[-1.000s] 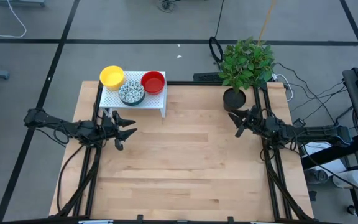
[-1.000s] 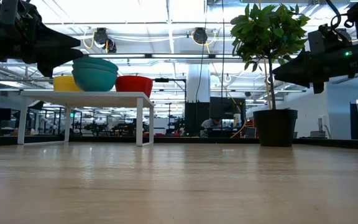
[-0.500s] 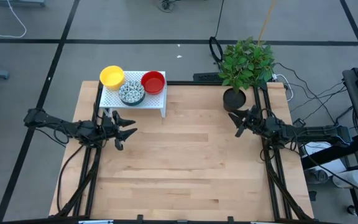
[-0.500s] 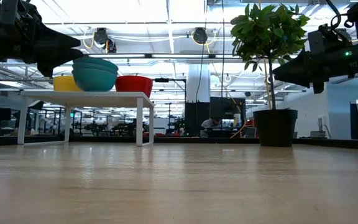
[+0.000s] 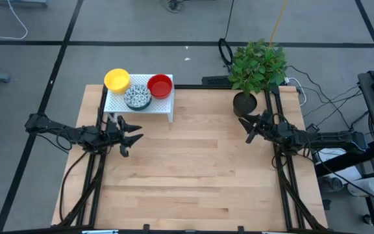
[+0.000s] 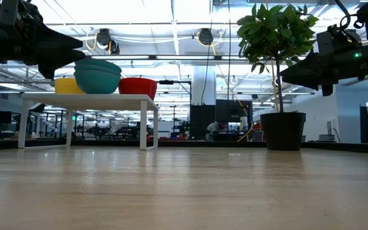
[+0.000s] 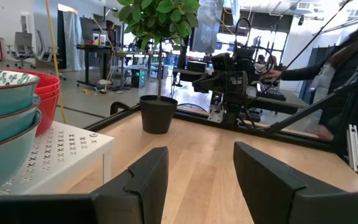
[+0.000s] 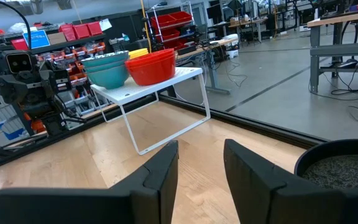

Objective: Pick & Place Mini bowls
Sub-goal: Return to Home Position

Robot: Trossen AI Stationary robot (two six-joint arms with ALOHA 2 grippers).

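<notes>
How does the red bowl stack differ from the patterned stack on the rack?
The red stack is plain glossy red; the patterned stack is speckled inside and teal outside. From above, the red stack sits at the rack's far right corner, the patterned stack mid-rack, nearer its front edge. Both are upright nested stacks, untouched by the left pincer or right pincer.

On the white perforated rack (image 5: 157, 105) at 11 o'clock, you see yellow bowls (image 5: 116, 79), red bowls (image 5: 160, 85) and speckled bowls (image 5: 137, 97): white inside with dark flecks, apparently teal outside. The pot (image 5: 244, 104) at 1 o'clock is black, its plant (image 5: 258, 65) green.
</notes>
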